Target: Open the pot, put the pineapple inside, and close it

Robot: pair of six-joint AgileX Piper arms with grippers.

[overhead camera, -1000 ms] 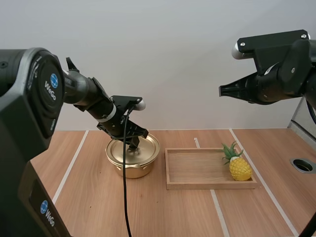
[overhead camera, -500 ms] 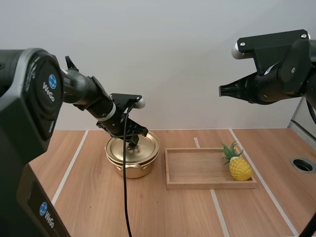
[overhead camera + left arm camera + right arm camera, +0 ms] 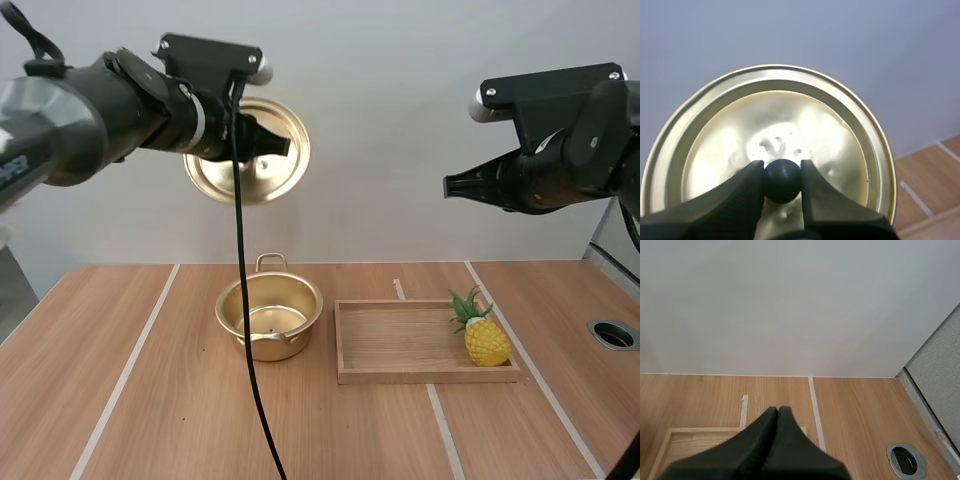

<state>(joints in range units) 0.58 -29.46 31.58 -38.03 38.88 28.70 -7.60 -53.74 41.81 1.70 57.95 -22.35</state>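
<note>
Pinches the round black knob (image 3: 782,186) of the lid (image 3: 235,180) in the left tool (image 3: 782,175), the shiny golden disc tilted high above the surface (image 3: 180,420). Holds the right tool (image 3: 778,410) pressed together, aloft. Open round pot (image 3: 270,345) beside the left edge of the wooden tray (image 3: 400,340); bumpy yellow pineapple (image 3: 486,342) at its right end.

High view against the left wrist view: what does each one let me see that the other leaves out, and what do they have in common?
High view: the open pot on the table, the pineapple at the right end of the wooden tray beside it, and the right gripper raised in the air, shut. Left wrist view: the black knob pinched between the two fingers, up close. Shared: the gold lid, held aloft by the left gripper.
</note>
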